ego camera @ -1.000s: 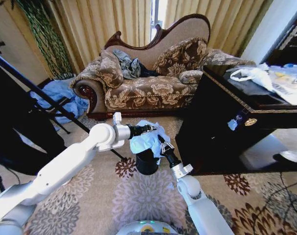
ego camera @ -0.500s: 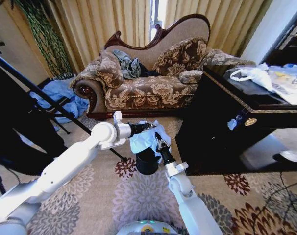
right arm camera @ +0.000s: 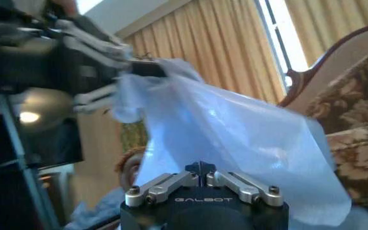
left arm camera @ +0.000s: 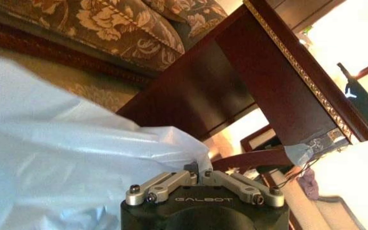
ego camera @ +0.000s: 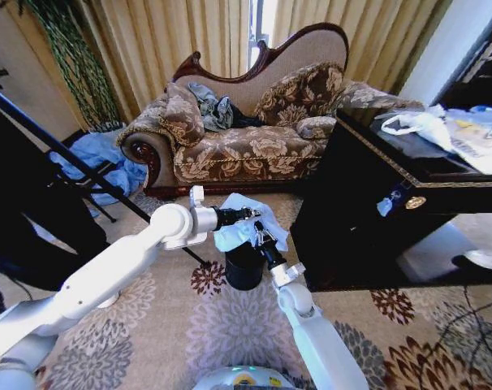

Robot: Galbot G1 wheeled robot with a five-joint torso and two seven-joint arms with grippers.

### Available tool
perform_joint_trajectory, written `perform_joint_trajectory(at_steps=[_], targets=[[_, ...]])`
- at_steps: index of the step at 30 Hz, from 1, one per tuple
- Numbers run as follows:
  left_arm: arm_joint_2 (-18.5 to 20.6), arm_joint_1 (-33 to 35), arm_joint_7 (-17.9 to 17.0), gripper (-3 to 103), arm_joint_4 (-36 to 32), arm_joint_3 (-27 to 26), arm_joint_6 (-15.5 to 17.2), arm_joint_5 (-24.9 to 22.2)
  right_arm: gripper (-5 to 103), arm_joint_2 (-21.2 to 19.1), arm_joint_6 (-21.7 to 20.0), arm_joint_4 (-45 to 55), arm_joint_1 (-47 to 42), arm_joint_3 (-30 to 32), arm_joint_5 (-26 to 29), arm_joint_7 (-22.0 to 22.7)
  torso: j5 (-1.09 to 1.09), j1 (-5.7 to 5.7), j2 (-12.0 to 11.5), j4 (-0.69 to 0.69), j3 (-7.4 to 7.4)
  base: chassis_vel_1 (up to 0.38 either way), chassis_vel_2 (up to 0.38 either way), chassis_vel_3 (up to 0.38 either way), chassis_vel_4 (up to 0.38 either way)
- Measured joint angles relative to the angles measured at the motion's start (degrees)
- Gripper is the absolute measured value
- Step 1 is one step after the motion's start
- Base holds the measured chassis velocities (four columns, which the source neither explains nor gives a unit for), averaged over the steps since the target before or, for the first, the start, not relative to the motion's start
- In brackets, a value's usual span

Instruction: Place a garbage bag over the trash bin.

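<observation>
left tool (ego camera: 248, 214) pinched closed, right tool (ego camera: 261, 236) closed

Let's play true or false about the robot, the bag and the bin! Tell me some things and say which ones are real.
1. The left claw holds the garbage bag. True: the left claw is shut on it.
2. The bag is lying flat on the carpet. False: it hangs in the air above the trash bin.
3. The trash bin is black. True.
4. The bin stands on the sofa. False: it stands on the carpet, in front of the sofa.
5. The bag is pulled all the way down over the bin. False: the bin's dark side is uncovered.
</observation>
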Motion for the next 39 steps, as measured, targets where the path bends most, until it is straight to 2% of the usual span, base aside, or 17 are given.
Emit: perform_joint_trajectory(at_steps=[6, 11, 17, 24, 31, 39], targets=[[-0.7, -0.6, 0.4, 0, 0.2, 1.5, 0.0, 0.8, 0, 0.8, 0.5, 1.9, -1.5, -1.8, -0.7, -0.9, 0.0, 0.0, 0.0, 0.01, 0.0, 0.0, 0.0, 0.0, 0.0], [-0.6, -2.2, 0.8, 0, 0.1, 4.4, 0.1, 1.8, 0, 1.5, 1.5, 1.4, 0.7, -0.2, -2.2, -2.4, 0.0, 0.0, 0.0, 0.0, 0.0, 0.0, 0.0, 0.0, 0.0], [-0.2, -3.8, 1.8, 0, 0.5, 5.7, 0.4, 2.6, 0, 0.6, 1.1, 1.1, 2.0, -0.2, -2.7, -1.8, 0.0, 0.0, 0.0, 0.0, 0.0, 0.0, 0.0, 0.0, 0.0], [0.4, -6.1, 2.1, 0, 0.0, 7.0, 0.2, 2.4, 0, 1.7, 0.7, -0.4, 2.1, -0.7, -5.3, -0.1, 0.0, 0.0, 0.0, 0.0, 0.0, 0.0, 0.0, 0.0, 0.0], [1.8, -6.4, 1.7, 0, -1.0, 5.1, -0.1, 1.1, 0, 2.2, 1.5, -1.9, 2.0, 0.3, -7.0, 0.9, 0.0, 0.0, 0.0, 0.0, 0.0, 0.0, 0.0, 0.0, 0.0], [4.5, -2.9, 1.8, 0, -2.1, 0.6, 0.0, 0.7, 0, -0.5, 1.1, 0.5, 1.2, 1.4, -6.2, 1.4, 0.0, 0.0, 0.0, 0.0, 0.0, 0.0, 0.0, 0.0, 0.0]])
